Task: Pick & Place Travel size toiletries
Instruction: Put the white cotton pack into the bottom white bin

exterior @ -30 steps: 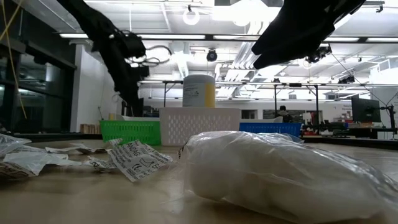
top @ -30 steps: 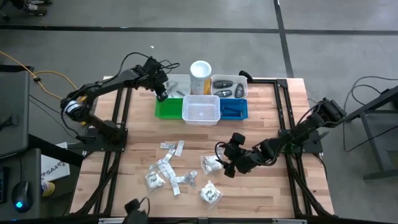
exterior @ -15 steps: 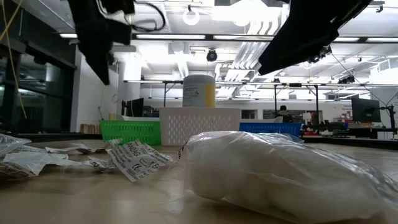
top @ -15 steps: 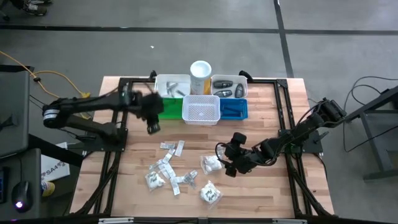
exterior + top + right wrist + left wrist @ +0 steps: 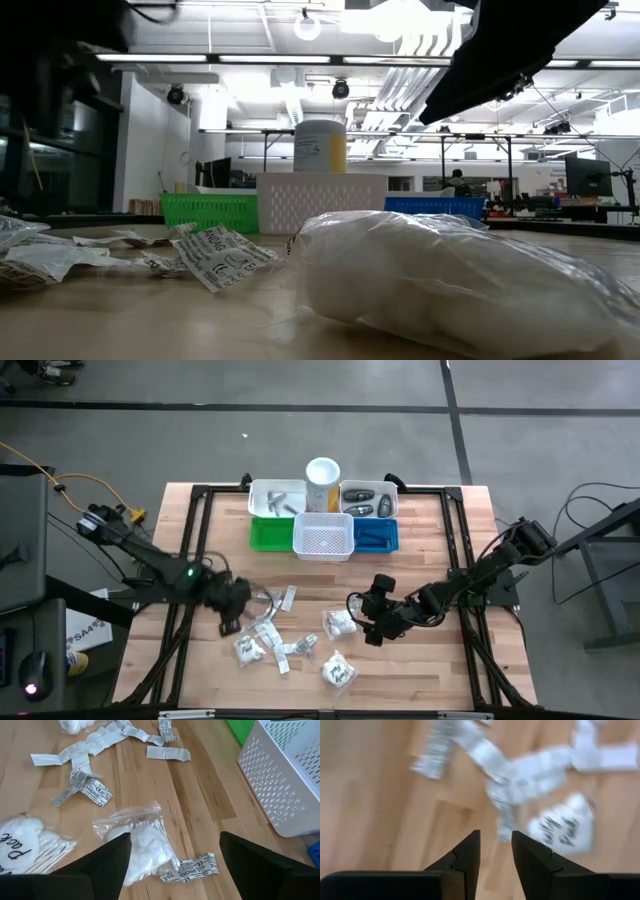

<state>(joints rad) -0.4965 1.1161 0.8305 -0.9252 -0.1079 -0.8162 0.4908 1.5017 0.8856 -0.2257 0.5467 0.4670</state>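
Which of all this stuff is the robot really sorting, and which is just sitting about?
For the job:
- packets and sachets loose on the table
- dark oval pieces in a white bin
- green bin, white basket, blue bin
- left pincer, right pincer

Just about:
- white-and-yellow cylinder
- yellow cable beside the table

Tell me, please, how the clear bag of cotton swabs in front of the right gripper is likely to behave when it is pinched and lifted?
The clear bag looks thin and wrinkled, so it will probably crumple and sag. Its cotton filling suggests little weight. The glossy film may slip between the right gripper's wide-open fingers, and the bandage strip lying against it might drag along.
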